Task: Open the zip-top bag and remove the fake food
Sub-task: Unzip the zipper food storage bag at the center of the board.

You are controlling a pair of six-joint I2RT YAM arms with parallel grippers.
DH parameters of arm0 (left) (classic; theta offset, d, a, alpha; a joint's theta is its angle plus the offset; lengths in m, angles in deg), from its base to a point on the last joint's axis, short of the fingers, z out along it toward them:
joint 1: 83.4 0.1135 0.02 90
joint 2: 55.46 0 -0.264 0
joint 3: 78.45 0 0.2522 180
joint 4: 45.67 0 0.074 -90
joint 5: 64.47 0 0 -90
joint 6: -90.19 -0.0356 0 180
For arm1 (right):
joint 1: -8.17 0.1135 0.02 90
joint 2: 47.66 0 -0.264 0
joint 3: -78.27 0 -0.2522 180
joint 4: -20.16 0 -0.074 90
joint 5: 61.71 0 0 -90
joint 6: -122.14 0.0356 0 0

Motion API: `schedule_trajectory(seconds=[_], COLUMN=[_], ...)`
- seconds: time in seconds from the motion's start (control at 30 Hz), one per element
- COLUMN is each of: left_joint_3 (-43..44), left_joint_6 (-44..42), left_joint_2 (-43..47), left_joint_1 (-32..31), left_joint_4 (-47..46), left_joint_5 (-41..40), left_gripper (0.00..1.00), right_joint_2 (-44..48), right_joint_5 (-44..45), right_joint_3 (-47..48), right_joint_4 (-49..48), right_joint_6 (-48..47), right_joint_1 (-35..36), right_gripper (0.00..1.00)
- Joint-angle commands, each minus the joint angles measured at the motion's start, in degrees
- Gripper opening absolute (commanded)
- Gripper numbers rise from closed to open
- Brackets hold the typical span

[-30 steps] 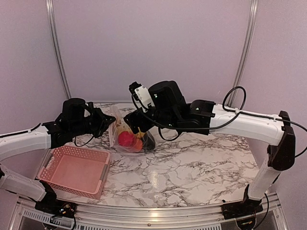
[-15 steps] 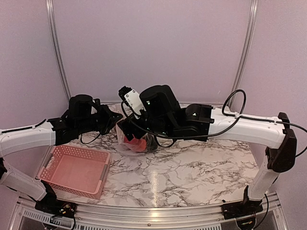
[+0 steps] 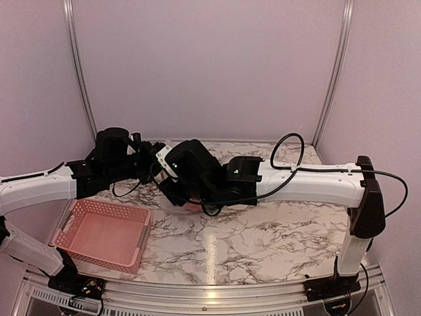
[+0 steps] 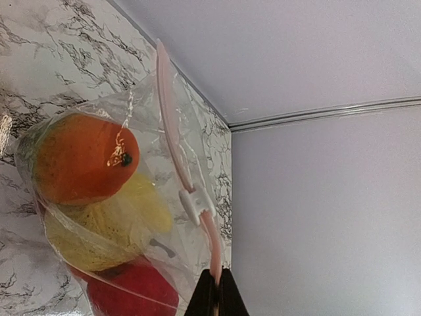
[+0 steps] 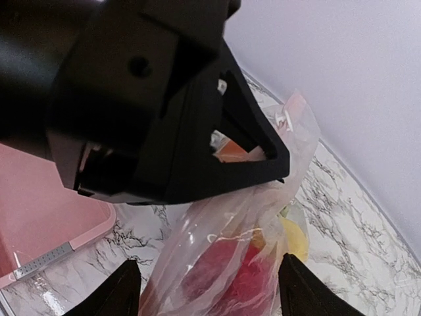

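We are looking down from high behind the near edge, taking in the whole marble table (image 3: 263, 230). Both wrist views are sitting very close, and both are catching the zip-top bag (image 4: 141, 112).

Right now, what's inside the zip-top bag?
Through the zip-top bag show an orange piece, a yellow piece and a red piece. Whatever lies beneath them is covered.

Left arm (image 3: 39, 187) reaches inward, left fingers (image 4: 208, 296) pinched tight; right arm (image 3: 309, 184) stretches across leftward, right fingers (image 5: 122, 289) spread wide
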Motion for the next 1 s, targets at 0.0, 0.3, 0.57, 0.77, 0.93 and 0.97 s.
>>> schedule_trajectory(seconds=[0.0, 0.3, 0.57, 0.77, 0.93, 0.97], left_joint_3=[1.87, 2.10, 2.28, 2.65, 2.26, 2.15], left_joint_6=[-0.11, -1.12, -2.50, -4.51, -5.01, -4.98], left_joint_2=[0.10, 1.16, 3.62, 6.04, 7.34, 7.49], left_joint_1=[-0.65, -0.83, -0.81, -0.30, 0.97, 1.26], left_joint_4=[-0.81, 0.21, 4.04, 10.28, 13.56, 13.83], left_joint_5=[-0.27, -1.15, -4.17, -8.32, -9.87, -9.96], left_gripper=[0.00, 0.02, 0.41, 0.46, 0.46, 0.46], right_joint_2=[-1.35, -1.50, -1.34, -1.11, -0.74, -0.68], right_joint_5=[4.22, 6.40, 5.59, 5.01, 4.40, 4.29], right_joint_3=[4.40, 4.92, 4.90, 4.70, 3.95, 3.73], right_joint_4=[2.53, 4.28, 4.80, 4.86, 4.45, 4.31], right_joint_6=[0.74, 1.36, 1.67, 1.65, 1.76, 1.81], right_joint_1=[0.31, 0.34, 0.32, 0.27, 0.31, 0.33], right_gripper=[0.65, 0.10, 0.00, 0.00, 0.00, 0.00])
